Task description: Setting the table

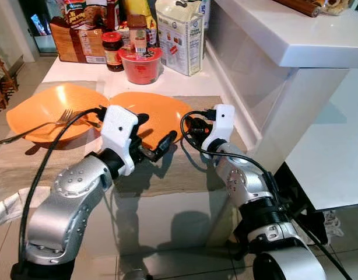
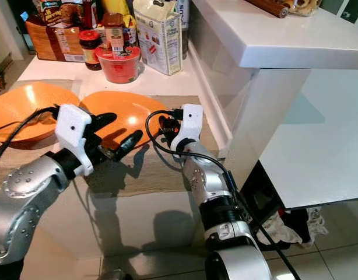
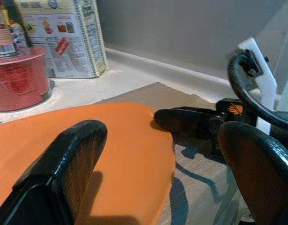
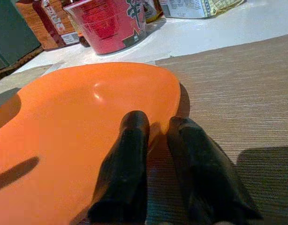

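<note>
A: Report worktop contents and surface types.

B: Two smooth, glossy orange plastic plates sit on a ribbed tan woven placemat (image 1: pixel 179 169) on the white worktop (image 1: pixel 74 70). The near orange plate (image 1: pixel 158 114) lies at centre; the far orange plate (image 1: pixel 51 114), at 9 o'clock from it, carries a slim metal fork (image 1: pixel 36 129). At 12 o'clock stand a red cylindrical noodle cup (image 1: pixel 142 64), a printed paper carton (image 1: pixel 180 35) and a dark red-lidded jar (image 1: pixel 112 51).

A: Finger states?

B: The right gripper (image 4: pixel 155 136) is at the near plate's rim at 3 o'clock, fingers slightly apart, one over the plate and one beside it. The left gripper (image 1: pixel 153 134) hovers over the plate's 6 o'clock edge, fingers spread wide, holding nothing.

A: Edges and clearance?

B: A white raised counter wall (image 1: pixel 249 87) bounds the worktop at 3 o'clock, just beside the placemat edge. Bare placemat lies at 6 o'clock.
</note>
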You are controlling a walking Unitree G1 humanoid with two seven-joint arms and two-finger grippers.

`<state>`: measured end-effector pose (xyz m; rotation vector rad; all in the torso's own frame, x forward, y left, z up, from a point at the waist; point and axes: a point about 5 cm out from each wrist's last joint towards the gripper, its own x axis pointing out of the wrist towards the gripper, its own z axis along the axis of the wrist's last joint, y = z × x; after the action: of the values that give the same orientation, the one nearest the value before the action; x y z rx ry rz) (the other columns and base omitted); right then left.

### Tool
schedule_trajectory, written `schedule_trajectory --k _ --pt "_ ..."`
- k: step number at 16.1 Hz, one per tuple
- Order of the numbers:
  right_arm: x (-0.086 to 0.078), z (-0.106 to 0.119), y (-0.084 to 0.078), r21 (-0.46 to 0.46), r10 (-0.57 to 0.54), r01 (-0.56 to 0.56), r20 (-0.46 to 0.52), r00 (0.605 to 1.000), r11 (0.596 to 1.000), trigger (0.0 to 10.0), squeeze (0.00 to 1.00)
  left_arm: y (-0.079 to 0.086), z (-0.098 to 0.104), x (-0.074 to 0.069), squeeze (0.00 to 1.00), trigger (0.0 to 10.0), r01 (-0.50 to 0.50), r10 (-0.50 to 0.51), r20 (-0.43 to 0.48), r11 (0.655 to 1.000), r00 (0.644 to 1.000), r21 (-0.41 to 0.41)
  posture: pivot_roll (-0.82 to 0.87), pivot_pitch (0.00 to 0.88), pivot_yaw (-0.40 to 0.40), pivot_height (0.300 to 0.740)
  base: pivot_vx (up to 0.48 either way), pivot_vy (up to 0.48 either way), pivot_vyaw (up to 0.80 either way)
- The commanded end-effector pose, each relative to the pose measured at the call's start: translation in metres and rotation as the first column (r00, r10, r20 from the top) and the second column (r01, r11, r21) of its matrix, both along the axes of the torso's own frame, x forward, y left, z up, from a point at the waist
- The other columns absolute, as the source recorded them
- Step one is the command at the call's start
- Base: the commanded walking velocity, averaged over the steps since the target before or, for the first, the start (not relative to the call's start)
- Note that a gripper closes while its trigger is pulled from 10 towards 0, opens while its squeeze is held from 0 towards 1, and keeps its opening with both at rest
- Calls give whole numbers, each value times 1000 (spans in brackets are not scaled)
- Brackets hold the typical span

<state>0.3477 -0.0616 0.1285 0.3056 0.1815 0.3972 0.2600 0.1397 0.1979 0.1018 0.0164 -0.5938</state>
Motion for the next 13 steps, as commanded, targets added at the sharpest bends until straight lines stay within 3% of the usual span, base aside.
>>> schedule_trajectory --k 1,3,6,10,11,12,13 --pt "-4 -13 -9 -39 -28 27 -47 998 999 0 0 -1 6 -1 0 10000 5 -5 13 1000 1000 -2 227 0 -39 740 0 0 0" --pt "-4 1 -22 -149 -78 83 38 996 985 0 0 -1 5 -1 0 10000 3 -3 7 1000 1000 -2 221 0 -36 740 0 0 0" --pt "-5 21 -47 -171 -151 175 144 978 970 0 0 -3 2 -1 0 10000 5 -5 -2 1000 1000 8 205 0 -30 740 0 0 0" --pt "-10 21 -49 -219 -149 190 193 970 957 0 0 -7 -2 2 0 10000 4 -4 1 1000 1000 11 189 0 -27 740 0 0 0" --pt "-10 22 -45 -220 -136 181 206 969 959 9333 0 -7 -1 2 0 10000 3 -3 3 1000 1000 8 187 0 -26 740 0 0 0" --pt "-11 25 -36 -214 -106 162 248 963 963 10000 0 -9 -1 3 0 10000 5 -5 6 1000 1000 4 187 0 -24 740 0 0 0" --pt "-10 27 -24 -202 -72 130 270 960 971 10000 0 -10 -1 3 0 10000 8 -8 8 1000 1000 4 191 0 -24 740 0 0 0"
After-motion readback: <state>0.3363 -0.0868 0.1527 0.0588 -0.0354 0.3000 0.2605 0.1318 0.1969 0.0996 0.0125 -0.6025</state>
